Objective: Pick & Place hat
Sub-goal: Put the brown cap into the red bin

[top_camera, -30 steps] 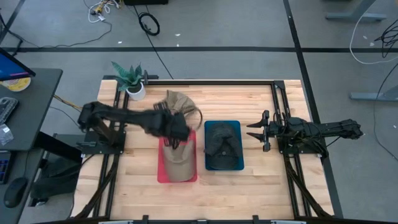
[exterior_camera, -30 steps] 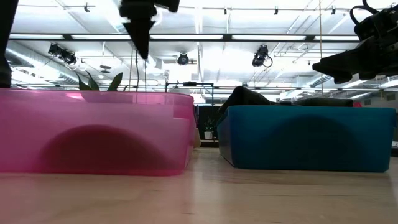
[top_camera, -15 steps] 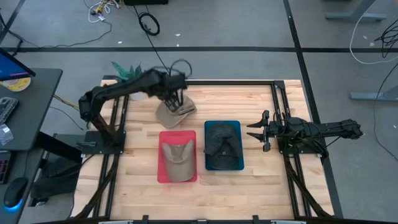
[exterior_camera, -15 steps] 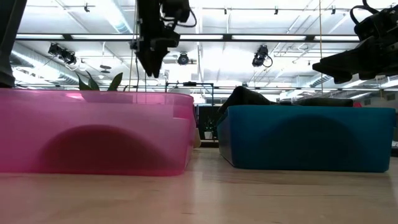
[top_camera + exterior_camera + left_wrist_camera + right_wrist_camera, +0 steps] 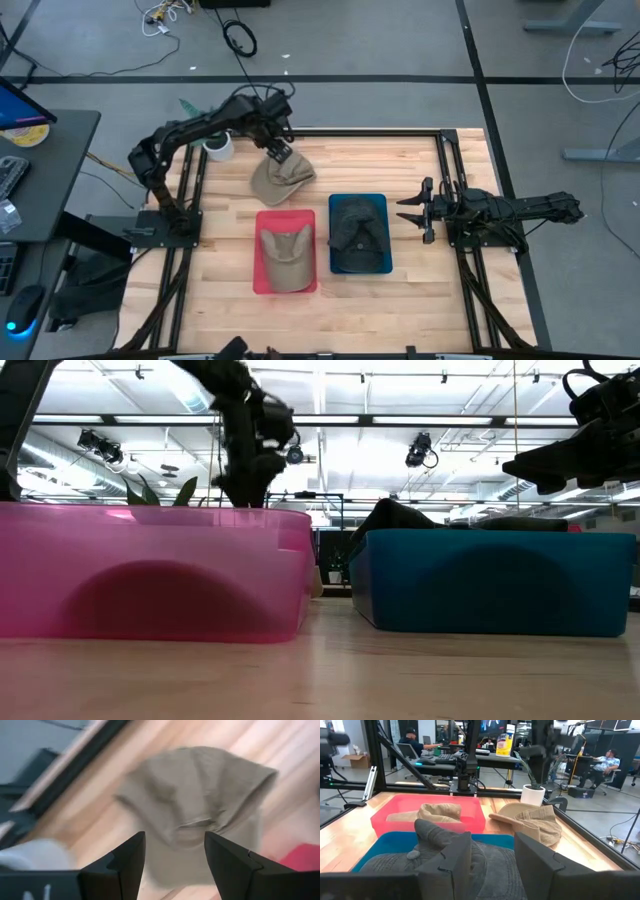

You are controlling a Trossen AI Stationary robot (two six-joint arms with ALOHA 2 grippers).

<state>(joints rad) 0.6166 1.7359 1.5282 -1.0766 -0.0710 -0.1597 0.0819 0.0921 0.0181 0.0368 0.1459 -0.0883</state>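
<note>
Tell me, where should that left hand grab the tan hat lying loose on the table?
Probably from straight above, pinching the raised fabric fold on the crown of the loose tan hat. The hat lies slumped on the wooden table, so its edges sit flat. The left hand hangs open just over it.

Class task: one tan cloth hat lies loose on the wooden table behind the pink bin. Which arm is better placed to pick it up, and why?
Probably the left. The left gripper hangs open at the tan cloth hat, right behind the pink plastic bin. The right gripper waits beyond the blue plastic bin, farther off.
</note>
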